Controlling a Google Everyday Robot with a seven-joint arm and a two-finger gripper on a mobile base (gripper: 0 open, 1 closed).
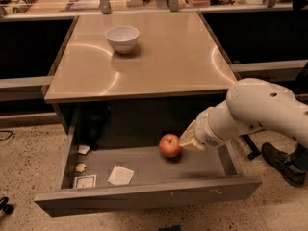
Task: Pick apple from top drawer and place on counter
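**Apple still in the drawer, not yet lifted**

The top drawer (144, 196) is open. The apple (169, 145) sits on its floor, right of centre. The gripper (187, 141) is at the apple's right side; it does not have hold. The lift and the placing on the counter (163, 61) remain.

No readable text anywhere

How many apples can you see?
1. The apple sits on the top drawer floor, beside the claw, which reaches into the drawer. Others could hide in its dark back.
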